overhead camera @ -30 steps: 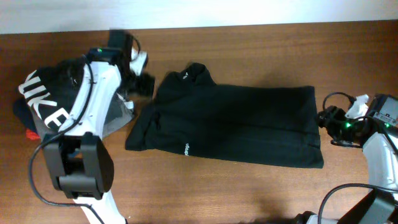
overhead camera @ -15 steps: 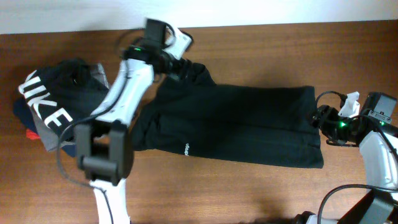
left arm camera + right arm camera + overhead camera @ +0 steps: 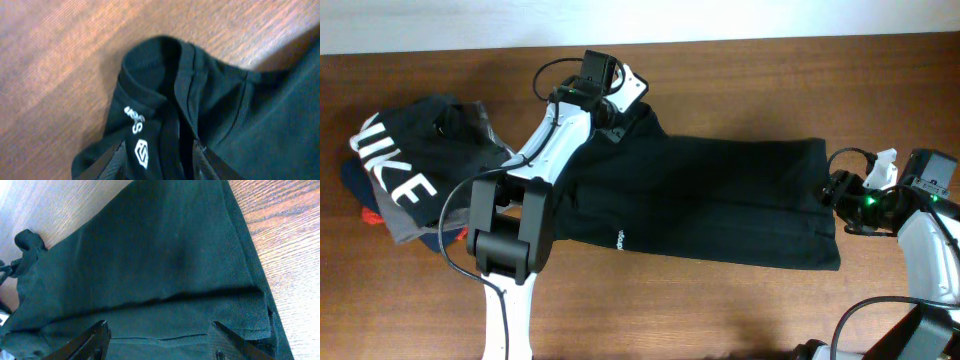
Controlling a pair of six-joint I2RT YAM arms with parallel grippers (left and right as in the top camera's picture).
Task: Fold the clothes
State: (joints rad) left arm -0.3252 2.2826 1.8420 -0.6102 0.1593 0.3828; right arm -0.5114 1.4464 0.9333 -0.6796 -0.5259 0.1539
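The clothes, a plain black T-shirt (image 3: 700,200), lie flat across the middle of the table, collar at the upper left and hem to the right. A tiny white logo (image 3: 619,239) shows near the front edge. My left gripper (image 3: 618,122) is down at the collar (image 3: 150,75); its jaws are still apart and straddle the collar fabric and the white neck label (image 3: 141,152), midpoint (image 3: 159,146). At the shirt's right edge my right gripper (image 3: 828,190) stands open just over the hem (image 3: 250,295), both fingers above the fabric (image 3: 159,329).
A pile of garments sits at the far left: a black one with big white NIKE letters (image 3: 395,170), grey fabric (image 3: 490,135) and something red (image 3: 368,213) underneath. Bare wooden table (image 3: 720,310) runs along the front. The table's back edge meets a white strip (image 3: 770,20).
My left arm swung from the pile at the left over to the shirt's collar, and its jaws narrowed round it. The right gripper edged slightly left toward the hem.
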